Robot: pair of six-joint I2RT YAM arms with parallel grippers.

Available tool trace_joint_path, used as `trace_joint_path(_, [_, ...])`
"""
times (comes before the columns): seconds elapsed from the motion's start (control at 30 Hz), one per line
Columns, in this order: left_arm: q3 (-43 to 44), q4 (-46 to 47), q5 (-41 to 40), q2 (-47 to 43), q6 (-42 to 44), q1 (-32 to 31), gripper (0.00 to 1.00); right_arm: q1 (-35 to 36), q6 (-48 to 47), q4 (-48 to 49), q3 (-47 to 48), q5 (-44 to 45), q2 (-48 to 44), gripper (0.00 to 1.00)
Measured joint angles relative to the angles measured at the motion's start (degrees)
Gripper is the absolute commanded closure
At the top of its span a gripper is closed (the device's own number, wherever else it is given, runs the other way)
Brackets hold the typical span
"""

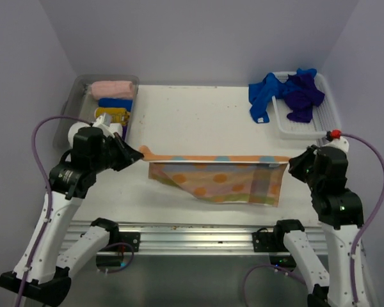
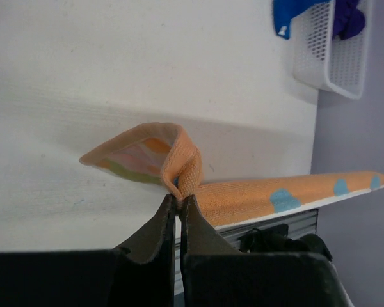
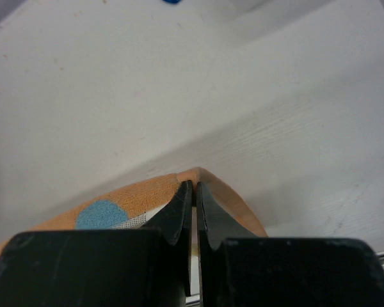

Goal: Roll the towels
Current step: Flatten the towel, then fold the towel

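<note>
White table (image 1: 198,115), lavender walls on three sides.

Top view: peach-orange towel (image 1: 217,179) is strung between both arms at the near half of the table. Its top edge is pulled into a straight line and the rest hangs folded below, showing orange dots and a green stripe. Left gripper (image 1: 139,153) is pinched tight on the left corner, right gripper (image 1: 290,161) on the right corner. White basket (image 1: 307,131) sits far right with a blue towel (image 1: 264,94) spilling over its left rim onto the table and a purple towel (image 1: 304,96) bunched inside. Clear bin (image 1: 73,105) far left holds rolled towels (image 1: 112,88): pink, blue, yellow, side by side.

Left wrist view: fingers are clamped with no visible gap, the towel corner bunched right at the tips. A loose flap curls left and the taut edge runs off right with blue dots. Basket is in the top right corner.

Right wrist view: jaws are closed, with the orange corner nipped between the tips. One blue dot shows to the left, bare table beyond.
</note>
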Motion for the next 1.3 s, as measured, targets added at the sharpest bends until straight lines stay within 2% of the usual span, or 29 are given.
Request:
trace_joint_path(0.13, [-6.3, 2.4, -2.4, 8.6, -2.5, 0.1, 1.00, -0.1, 0.1, 6.6, -9.3, -0.4, 9.3, 1.00])
trace_joint_path(0.3, [-6.5, 10.9, -3.8, 26.3, -3.3, 0.3, 0.98, -0.3, -0.5, 17.1, -10.9, 1.9, 28.1, 1.00])
trace_joint_path(0.4, [-3.4, 14.6, -3.7, 35.7, -2.6, 0.5, 0.71, -0.3, -1.2, 22.2, -10.4, 3.5, 37.1, 1.00])
trace_joint_path(0.43, [-1.9, 15.0, -3.7, 38.6, -2.2, 0.5, 0.57, -0.4, -1.5, 23.6, -9.9, 4.0, 39.8, 1.00])
trace_joint_path(0.47, [0.3, 15.6, -3.5, 41.9, -1.2, 0.6, 0.50, -0.5, -1.7, 24.5, -9.5, 4.3, 41.6, 1.00])
trace_joint_path(0.53, [3.6, 17.6, -3.0, 47.1, -0.5, 0.8, 0.47, -0.6, -2.1, 26.1, -8.3, 5.0, 45.0, 1.00])
trace_joint_path(0.73, [4.9, 20.4, -2.2, 50.6, 0.2, 1.0, 0.48, -0.7, -2.8, 29.4, -7.6, 5.5, 46.9, 1.00])
trace_joint_path(0.83, [5.2, 21.4, -2.2, 51.4, 0.5, 1.0, 0.53, -0.7, -3.0, 30.0, -7.6, 5.5, 46.9, 1.00])
trace_joint_path(1.0, [9.9, 21.6, -3.2, 57.8, 0.6, 1.0, 0.54, -0.7, -3.0, 30.7, -7.6, 5.5, 46.8, 1.00])
trace_joint_path(1.17, [18.6, 19.3, -7.4, 65.3, 1.8, 0.5, 0.45, -0.7, -3.0, 30.7, -7.7, 5.4, 46.3, 1.00])
trace_joint_path(1.3, [20.4, 18.9, -8.9, 66.6, 2.8, -0.3, 0.36, -0.7, -3.0, 30.7, -7.7, 5.4, 46.2, 1.00])
